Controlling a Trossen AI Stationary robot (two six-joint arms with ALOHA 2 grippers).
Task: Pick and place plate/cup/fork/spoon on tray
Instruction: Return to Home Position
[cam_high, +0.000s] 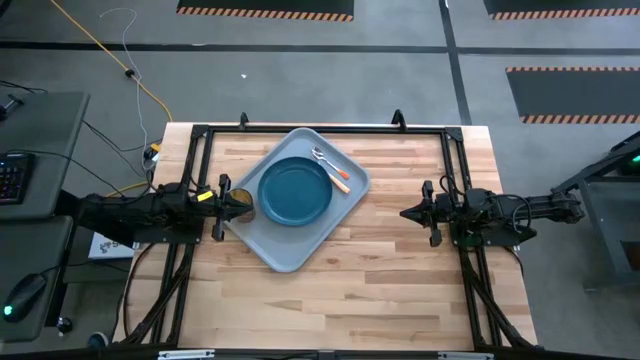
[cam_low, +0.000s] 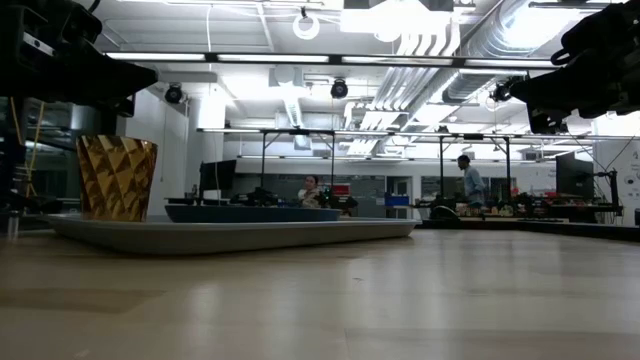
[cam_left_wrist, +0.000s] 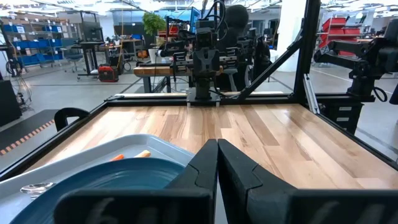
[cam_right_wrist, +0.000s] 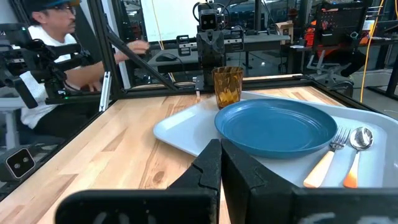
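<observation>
The light grey-blue tray lies askew on the wooden table, left of centre. On it rest the dark blue plate, the amber cup upright on the tray's left corner, and the orange-handled fork and spoon side by side on the plate's far-right side. My left gripper is shut, level, at the tray's left corner, above the cup and apart from it. My right gripper is shut, level, right of the tray, holding nothing.
A black frame runs along the table's far edge and down both sides by the arm bases. Bare wood stretches between the tray and the near edge. A person sits off the table's near-left corner.
</observation>
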